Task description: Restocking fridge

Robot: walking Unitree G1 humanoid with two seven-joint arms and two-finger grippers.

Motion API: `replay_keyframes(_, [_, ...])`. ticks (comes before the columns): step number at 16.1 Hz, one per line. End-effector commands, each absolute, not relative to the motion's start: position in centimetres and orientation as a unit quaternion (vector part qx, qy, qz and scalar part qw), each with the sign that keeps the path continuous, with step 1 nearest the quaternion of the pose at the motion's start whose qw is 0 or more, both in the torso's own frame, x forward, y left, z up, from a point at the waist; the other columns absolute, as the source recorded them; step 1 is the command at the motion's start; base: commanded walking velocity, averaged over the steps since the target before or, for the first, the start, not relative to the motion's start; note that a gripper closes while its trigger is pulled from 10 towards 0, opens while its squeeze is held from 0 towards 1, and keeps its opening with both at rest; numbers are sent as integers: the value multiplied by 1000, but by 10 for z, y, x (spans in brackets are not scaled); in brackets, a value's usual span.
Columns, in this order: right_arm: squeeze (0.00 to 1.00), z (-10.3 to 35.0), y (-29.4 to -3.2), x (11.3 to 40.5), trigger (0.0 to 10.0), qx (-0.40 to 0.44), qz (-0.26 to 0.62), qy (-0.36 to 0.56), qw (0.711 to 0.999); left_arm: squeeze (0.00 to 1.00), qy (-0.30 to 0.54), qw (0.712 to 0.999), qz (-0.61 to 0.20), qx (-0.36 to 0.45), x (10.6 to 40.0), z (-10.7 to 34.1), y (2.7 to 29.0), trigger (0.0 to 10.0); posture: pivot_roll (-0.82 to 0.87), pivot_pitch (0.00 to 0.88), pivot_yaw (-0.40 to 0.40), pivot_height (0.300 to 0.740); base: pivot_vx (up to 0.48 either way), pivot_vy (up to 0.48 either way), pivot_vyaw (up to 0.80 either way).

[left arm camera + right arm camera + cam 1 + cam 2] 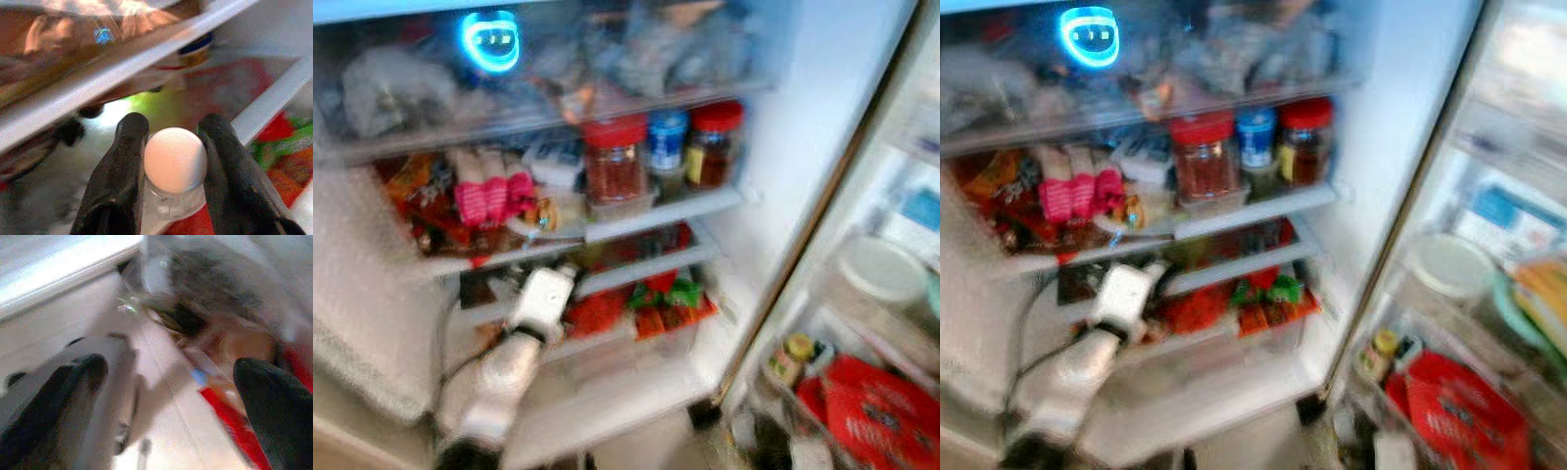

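Observation:
The fridge stands open before me, and my left arm (499, 377) reaches into its lower shelf (646, 266). In the left wrist view my left gripper (174, 132) is shut on a clear bottle (175, 159) with a white cap and a red label, one black finger on each side of its neck. The bottle sits just under a shelf edge, over red and green packets (656, 299). In the right wrist view my right gripper (171, 377) is open, its fingers wide apart and blurred, low over a pale floor by the fridge's foot.
Two red-lidded jars (615, 157) and a blue-lidded one (668, 142) stand on the middle shelf beside pink packets (489, 196). The open door at right holds a white-lidded tub (881, 269) and a red pack (876, 411). The head views are blurred.

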State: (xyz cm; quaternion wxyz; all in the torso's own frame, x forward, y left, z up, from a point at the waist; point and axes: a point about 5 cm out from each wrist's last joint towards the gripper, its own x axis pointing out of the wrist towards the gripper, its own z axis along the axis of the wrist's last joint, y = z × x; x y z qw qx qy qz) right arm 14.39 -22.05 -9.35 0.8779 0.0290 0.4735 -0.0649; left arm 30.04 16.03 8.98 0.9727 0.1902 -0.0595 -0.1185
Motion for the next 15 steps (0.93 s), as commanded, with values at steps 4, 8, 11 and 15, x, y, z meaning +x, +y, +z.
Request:
replay_keyframes(4, [0,-95,-225,139,10000,29,-73,480,874,0,-92,918,-151,355,299,103,162,10000,61,22,8,643,0,0,0])
replay_keyframes(8, [0,-95,-224,139,10000,32,-73,480,874,0,-66,850,-148,501,307,90,184,10000,60,27,8,643,0,0,0])
replay_keyframes(11, [0,-95,-224,139,10000,31,-71,481,873,0,-23,839,-145,523,309,70,196,10000,68,41,8,643,0,0,0])
replay_keyframes(15, [0,-95,-224,139,10000,31,-69,479,874,0,11,820,-163,549,311,50,195,10000,34,72,9,643,0,0,0])
